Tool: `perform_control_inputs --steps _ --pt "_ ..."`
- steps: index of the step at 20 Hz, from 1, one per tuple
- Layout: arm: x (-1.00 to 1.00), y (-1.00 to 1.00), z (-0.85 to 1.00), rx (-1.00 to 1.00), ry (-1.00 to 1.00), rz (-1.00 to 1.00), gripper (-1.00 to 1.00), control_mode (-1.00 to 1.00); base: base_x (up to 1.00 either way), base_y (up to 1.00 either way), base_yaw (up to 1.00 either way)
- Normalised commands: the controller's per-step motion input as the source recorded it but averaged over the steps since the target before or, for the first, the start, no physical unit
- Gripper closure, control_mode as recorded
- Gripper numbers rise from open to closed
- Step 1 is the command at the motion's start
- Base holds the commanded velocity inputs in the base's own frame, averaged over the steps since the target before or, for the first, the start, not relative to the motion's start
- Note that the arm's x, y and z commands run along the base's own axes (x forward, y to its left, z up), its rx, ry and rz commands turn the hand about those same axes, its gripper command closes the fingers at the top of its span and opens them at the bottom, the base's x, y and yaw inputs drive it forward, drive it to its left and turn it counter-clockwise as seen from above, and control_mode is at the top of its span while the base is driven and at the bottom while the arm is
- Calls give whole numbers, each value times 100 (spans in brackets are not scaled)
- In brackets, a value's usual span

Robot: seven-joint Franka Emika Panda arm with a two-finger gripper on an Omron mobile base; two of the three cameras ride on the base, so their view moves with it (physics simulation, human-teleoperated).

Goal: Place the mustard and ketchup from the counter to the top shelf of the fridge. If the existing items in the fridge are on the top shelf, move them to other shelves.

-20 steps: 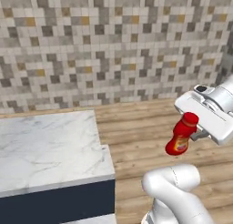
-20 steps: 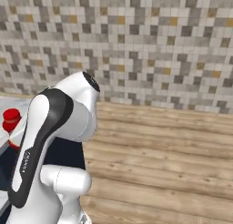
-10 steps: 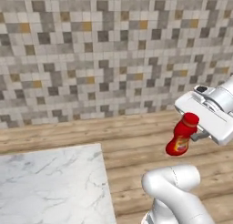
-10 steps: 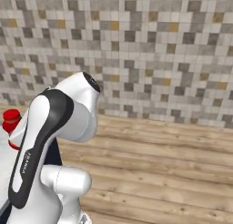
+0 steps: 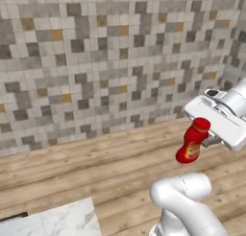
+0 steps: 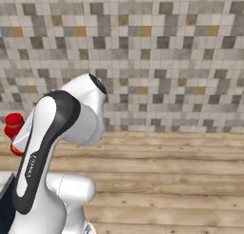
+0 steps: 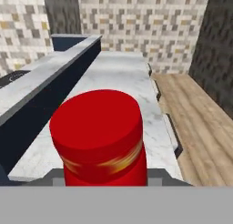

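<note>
My gripper (image 5: 207, 139) is shut on the ketchup (image 5: 191, 143), a squat red bottle with a red cap and a yellow-orange label. It hangs upright in the air at the right of the left base view, over the wooden floor. The ketchup's red cap (image 6: 13, 123) peeks out behind the arm at the left edge of the right base view. In the hand view the ketchup cap (image 7: 97, 127) stands large between the fingers, with the white marble counter (image 7: 123, 77) stretching away behind it. One corner of the counter (image 5: 62, 221) shows at the lower left. The mustard, the fridge and its shelves are out of view.
A mosaic tile wall (image 5: 110, 62) stands across the wooden floor (image 5: 96, 168) ahead of the base. The hand view shows a raised marble ledge with a navy face (image 7: 50, 95) along the counter's left, a floor strip (image 7: 200, 123) on its right, and a dark tall panel (image 7: 217, 45) beyond.
The whole picture has shifted, so the base has moved: the counter slid down and left in the left base view. The gripper keeps the ketchup at the same spot relative to the base.
</note>
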Motion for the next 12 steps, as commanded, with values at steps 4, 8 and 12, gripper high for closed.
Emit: perform_control_inputs --steps 4,8,12 --pt "0 0 0 0 0 0 100 100 0 9 -97" --pt "0 0 0 0 0 0 100 100 0 8 -100" --pt "0 0 0 0 0 0 100 100 0 12 -99"
